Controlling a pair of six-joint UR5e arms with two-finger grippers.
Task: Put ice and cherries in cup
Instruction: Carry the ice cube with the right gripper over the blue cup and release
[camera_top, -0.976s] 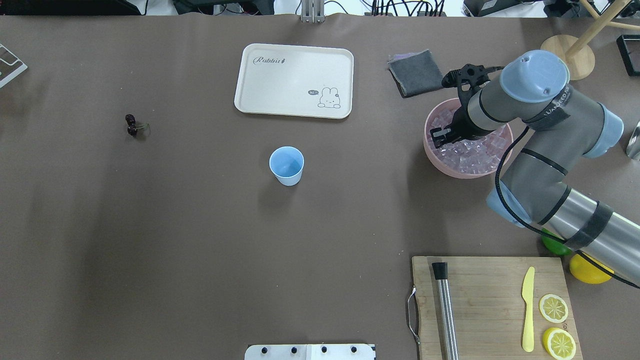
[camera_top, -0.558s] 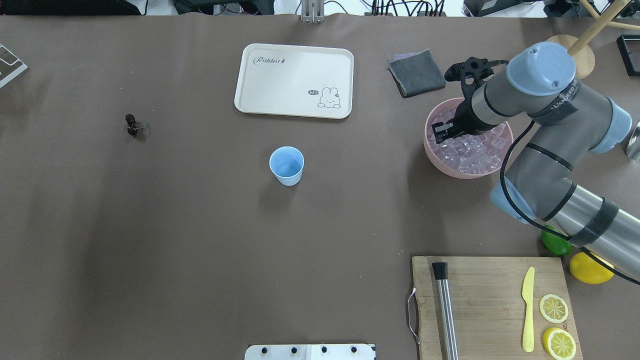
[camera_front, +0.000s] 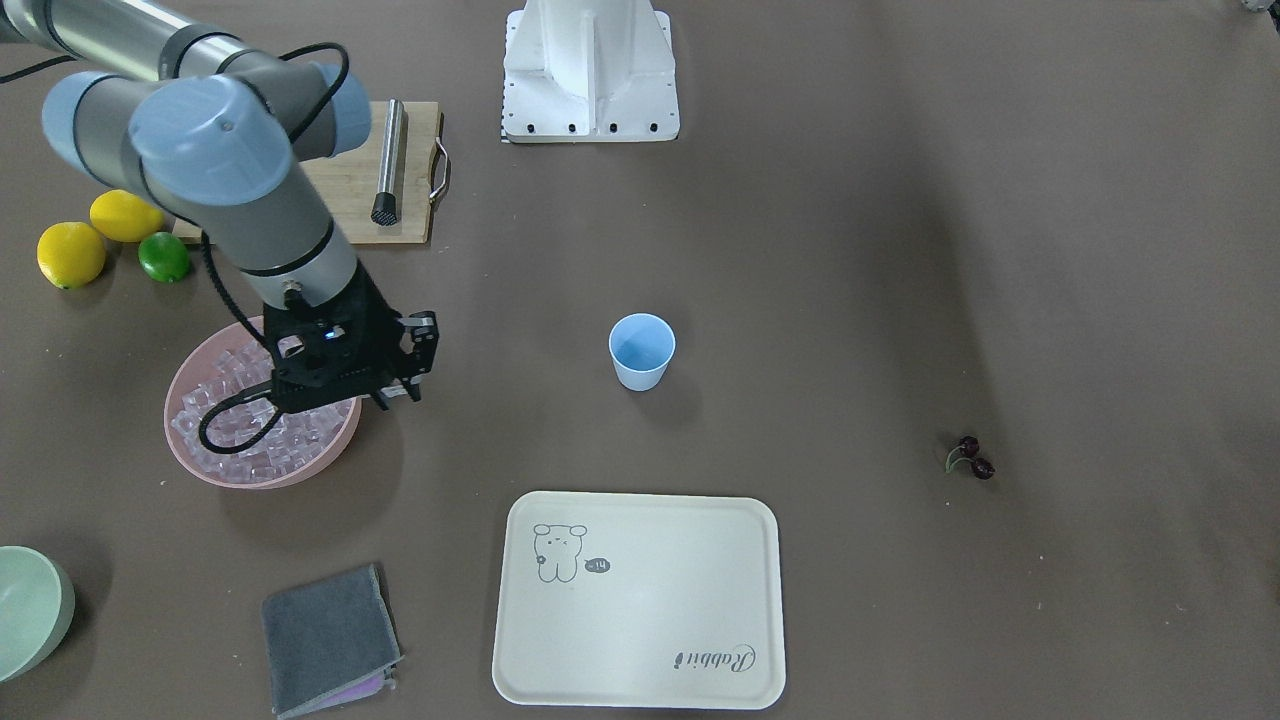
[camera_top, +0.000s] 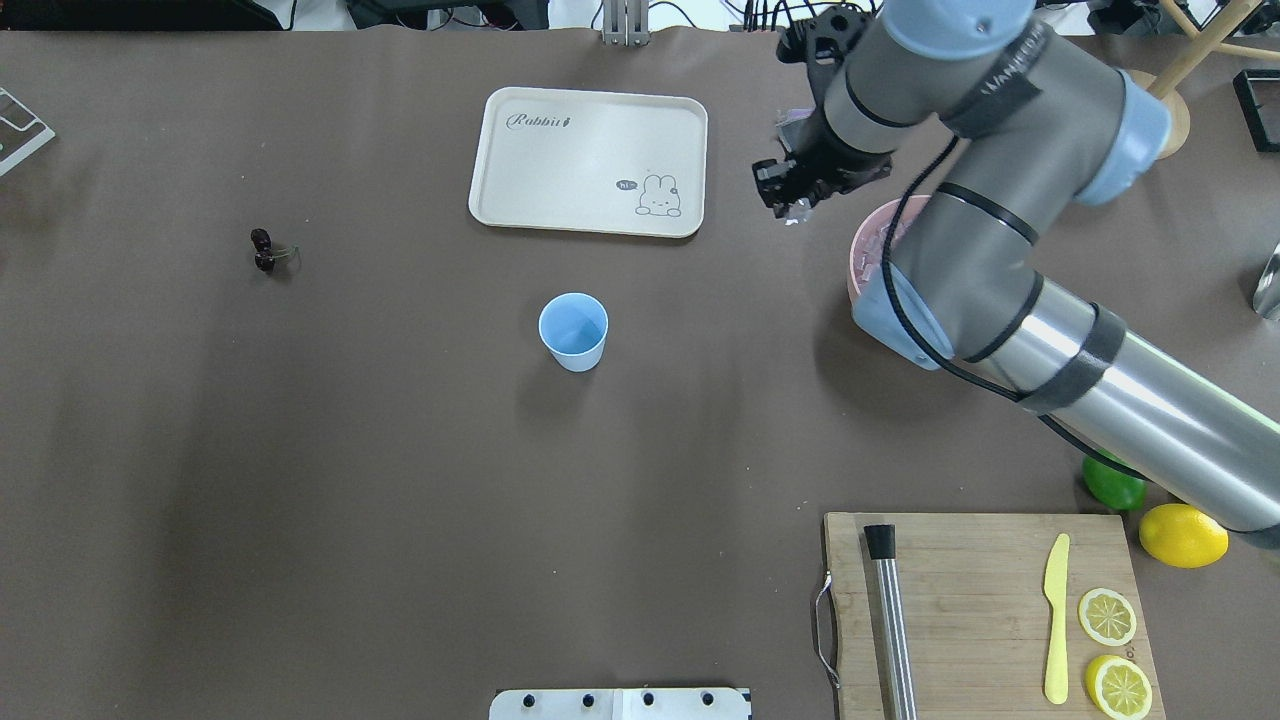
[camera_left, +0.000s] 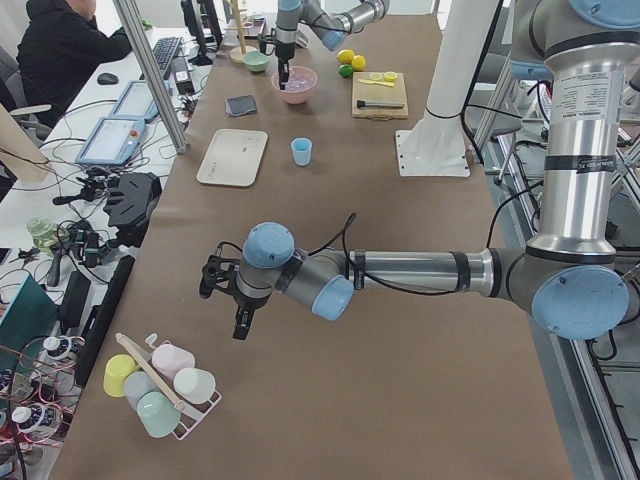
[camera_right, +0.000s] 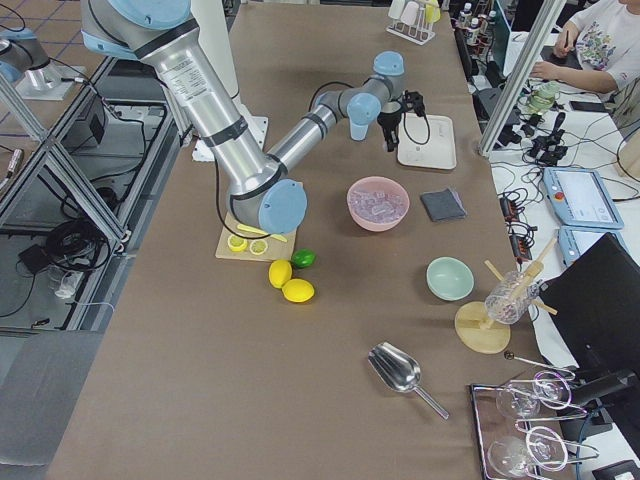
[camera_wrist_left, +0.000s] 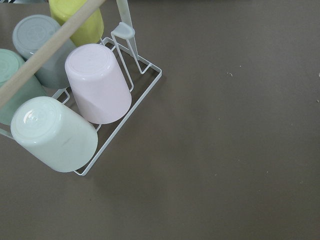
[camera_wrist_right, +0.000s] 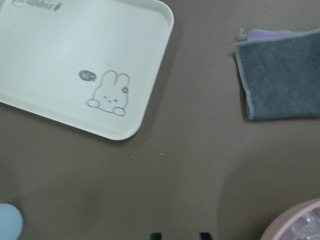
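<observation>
— Brown worktop (camera_top: 400, 480) all round. Where is the right tool (camera_front: 398, 396)?
— Raised off it, just beside the big round pink bowl (camera_front: 172, 440), on the side facing the cup. Its fingers stand a narrow gap apart, and from overhead a small pale glassy ice cube (camera_top: 795, 211) shows at their tips.
— And the other ice (camera_front: 250, 445)?
— Heaped in that bowl.
— The cup?
— The small light blue plastic cup (camera_top: 573, 330) stands upright mid-worktop, well apart from the tool, near the cream rabbit-print tray (camera_top: 588, 160).
— Cherries?
— Two dark red cherries on joined stems (camera_top: 265, 250) lie far off on the robot's left side, touching nothing.
— Left tool (camera_left: 241, 333)?
— Over bare worktop near a white wire rack (camera_wrist_left: 145, 95) of upturned plastic tumblers (camera_wrist_left: 97, 82). I cannot tell how its fingers stand.
</observation>
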